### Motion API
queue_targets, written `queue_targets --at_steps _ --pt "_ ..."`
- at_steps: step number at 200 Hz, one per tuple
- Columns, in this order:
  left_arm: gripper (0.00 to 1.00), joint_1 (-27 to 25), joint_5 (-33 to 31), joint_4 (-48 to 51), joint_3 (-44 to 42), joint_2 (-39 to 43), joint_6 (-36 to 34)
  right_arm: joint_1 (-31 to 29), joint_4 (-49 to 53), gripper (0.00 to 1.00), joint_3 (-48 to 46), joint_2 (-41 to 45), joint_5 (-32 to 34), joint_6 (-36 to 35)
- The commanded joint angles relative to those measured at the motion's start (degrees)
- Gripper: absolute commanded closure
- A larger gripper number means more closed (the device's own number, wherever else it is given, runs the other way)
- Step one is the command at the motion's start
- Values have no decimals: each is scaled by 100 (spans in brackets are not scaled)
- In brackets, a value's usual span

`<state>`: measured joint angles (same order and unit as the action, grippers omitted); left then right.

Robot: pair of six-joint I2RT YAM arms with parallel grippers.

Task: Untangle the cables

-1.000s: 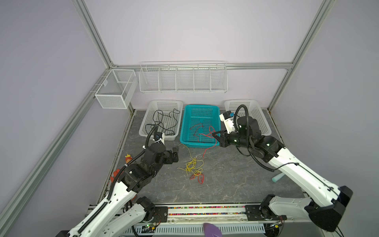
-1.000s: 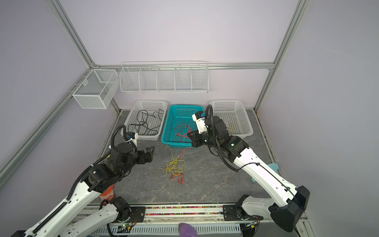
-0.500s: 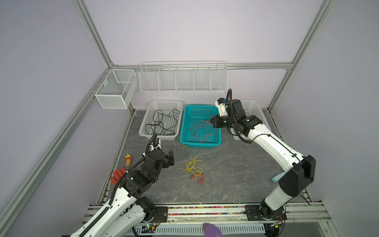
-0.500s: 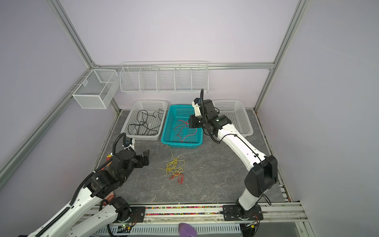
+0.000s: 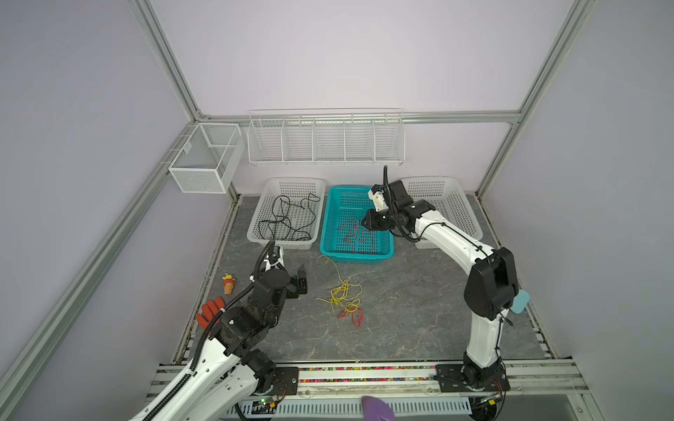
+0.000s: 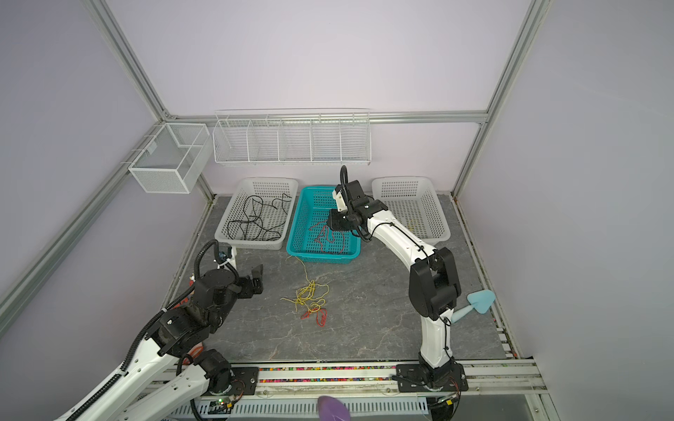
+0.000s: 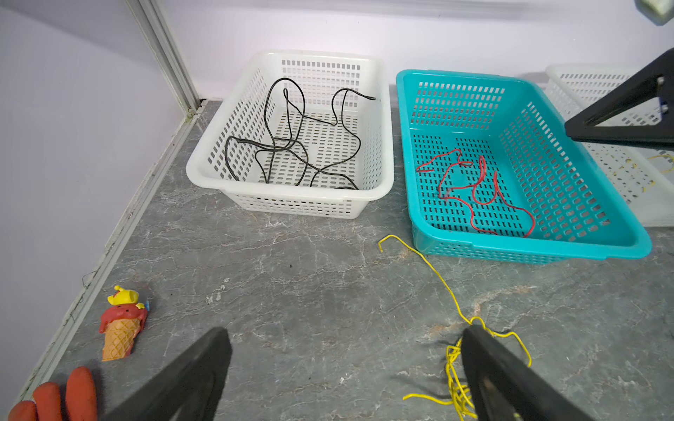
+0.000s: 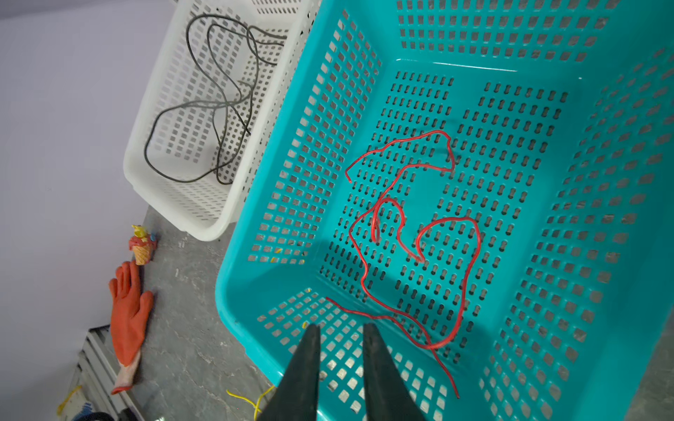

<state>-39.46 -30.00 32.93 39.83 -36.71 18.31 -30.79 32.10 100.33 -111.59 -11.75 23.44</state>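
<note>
My right gripper [image 8: 341,326] hangs empty, jaws slightly parted, over the teal basket [image 8: 291,182]; the red cable [image 8: 470,262] lies inside. Next, I reckon, my right gripper must pinch the yellow tangle [image 5: 343,295].

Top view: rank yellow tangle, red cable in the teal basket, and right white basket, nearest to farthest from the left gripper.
From the left gripper:
1. yellow tangle: on the table, just right of it.
2. red cable: farther back, in the teal basket.
3. right white basket: back right, beyond the teal basket.
</note>
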Motion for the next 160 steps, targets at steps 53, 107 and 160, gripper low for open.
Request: queue_targets --at_steps 53,107,160 --pt "1 26 107 -111 -107 76 -117 -623 -1 54 -916 1419 223 -323" --pt "1 26 299 -129 -107 61 -128 -1603 -779 52 -3218 2883 485 20" --pt "1 26 404 -129 -99 70 -132 -2595 -1280 52 -4567 3414 846 437"
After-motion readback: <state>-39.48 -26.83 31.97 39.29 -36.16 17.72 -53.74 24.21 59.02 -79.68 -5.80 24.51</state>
